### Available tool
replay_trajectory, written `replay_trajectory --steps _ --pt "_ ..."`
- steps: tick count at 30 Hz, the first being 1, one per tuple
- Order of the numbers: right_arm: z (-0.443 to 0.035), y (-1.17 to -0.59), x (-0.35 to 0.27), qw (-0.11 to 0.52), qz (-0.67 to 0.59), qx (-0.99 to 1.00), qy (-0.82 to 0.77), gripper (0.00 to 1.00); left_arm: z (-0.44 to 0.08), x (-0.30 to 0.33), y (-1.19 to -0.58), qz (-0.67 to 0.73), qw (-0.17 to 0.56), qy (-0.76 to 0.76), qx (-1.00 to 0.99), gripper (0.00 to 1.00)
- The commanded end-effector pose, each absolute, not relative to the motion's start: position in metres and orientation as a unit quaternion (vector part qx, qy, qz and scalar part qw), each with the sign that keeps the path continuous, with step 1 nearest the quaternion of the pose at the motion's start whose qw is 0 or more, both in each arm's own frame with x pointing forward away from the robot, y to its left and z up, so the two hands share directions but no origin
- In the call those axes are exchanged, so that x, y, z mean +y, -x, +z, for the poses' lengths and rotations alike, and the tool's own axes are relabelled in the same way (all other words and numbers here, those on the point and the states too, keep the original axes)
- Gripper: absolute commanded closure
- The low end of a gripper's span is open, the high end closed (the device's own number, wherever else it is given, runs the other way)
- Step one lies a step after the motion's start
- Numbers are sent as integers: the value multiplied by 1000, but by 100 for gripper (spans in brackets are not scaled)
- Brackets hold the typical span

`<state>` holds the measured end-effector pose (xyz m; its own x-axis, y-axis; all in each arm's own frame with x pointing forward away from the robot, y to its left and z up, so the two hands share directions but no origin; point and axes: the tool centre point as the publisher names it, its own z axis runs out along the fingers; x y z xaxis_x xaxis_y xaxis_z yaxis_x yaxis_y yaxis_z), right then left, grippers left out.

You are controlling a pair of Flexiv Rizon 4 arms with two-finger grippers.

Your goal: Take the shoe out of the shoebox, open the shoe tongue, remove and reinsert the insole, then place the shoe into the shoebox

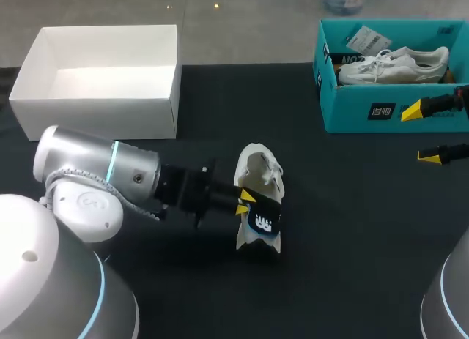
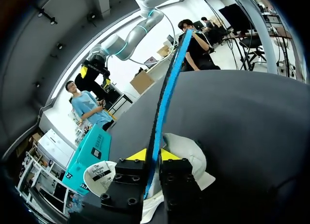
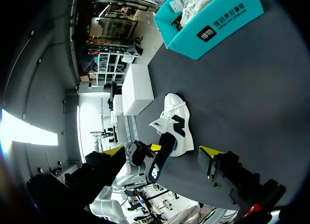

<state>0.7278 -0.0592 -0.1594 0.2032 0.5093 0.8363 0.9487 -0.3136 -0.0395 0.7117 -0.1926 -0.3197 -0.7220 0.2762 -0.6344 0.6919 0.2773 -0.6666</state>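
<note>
The left arm (image 1: 102,170) lies low over the black table (image 1: 352,251). The left gripper (image 1: 244,203) is closed on the black insole (image 1: 265,220), one yellow tip against each face. In the left wrist view the insole's blue edge runs out between the fingers. The insole's far end meets the opening of the white shoe (image 1: 256,169), which stands near the middle of the table, toe pointing away. Further right, the right gripper (image 1: 426,134) hangs with its fingers spread wide, holding nothing, just in front of the teal shoebox (image 1: 366,112), which has another white shoe (image 1: 396,64) inside. At the far left stands a white box (image 1: 95,105)
</note>
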Motion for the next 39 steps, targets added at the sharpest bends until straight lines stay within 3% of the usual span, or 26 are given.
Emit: replay_trajectory --steps 1,20,22,23,25,29,33,36,37,39 --pt "-160 -728 -59 292 -375 -507 719 0 -323 -198 -715 -505 202 -314 778 100" --pt "-160 -728 -59 292 -375 -507 719 0 -344 -196 -727 -485 204 -273 806 100" --pt "-160 -728 -59 292 -375 -507 719 0 -340 -196 -726 -489 207 -271 803 62" --pt "-160 -728 -59 292 -375 -507 719 0 -337 -195 -726 -492 207 -270 802 52" --pt "-160 -728 -59 292 -375 -507 719 0 -331 -193 -724 -494 211 -272 798 51" --pt "-160 -728 -59 292 -375 -507 719 0 -322 -189 -718 -499 213 -278 792 54" --pt "-160 -728 -59 292 -375 -507 719 0 -318 -188 -712 -503 210 -284 789 64" --pt "-160 -728 -59 292 -375 -507 719 0 -318 -188 -709 -503 209 -288 787 75" --pt "-160 -728 -59 292 -375 -507 719 0 -318 -189 -708 -504 209 -289 787 95" --pt "-160 -728 -59 292 -375 -507 719 0 -320 -189 -707 -503 205 -291 787 100"
